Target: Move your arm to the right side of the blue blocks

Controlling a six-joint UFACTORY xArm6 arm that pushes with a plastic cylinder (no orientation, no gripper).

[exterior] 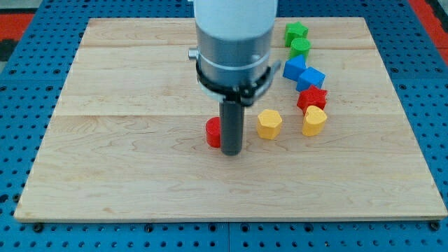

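My tip (232, 151) is down on the wooden worktop (126, 168), about mid-board. No pincer on this rig, just the dark rod, so there is nothing to read as apart or together.

The red cylinder (213, 131) sits touching or just beside the rod on the view's left, partly hidden by it. The yellow hexagon block (269, 124) is near, on the view's right of the tip.

Two blue blocks are up and to the view's right, well apart from the tip: one blue block (295, 68) and a second blue block (311, 78) touching it, lower right. The tip is on the view's left of both.

Above them, toward the view's top, are a green star-like block (296, 32) and a green cylinder (300, 47). Below the blue pair is a red star-like block (312, 98), with a yellow heart-like block (314, 120) just under it.
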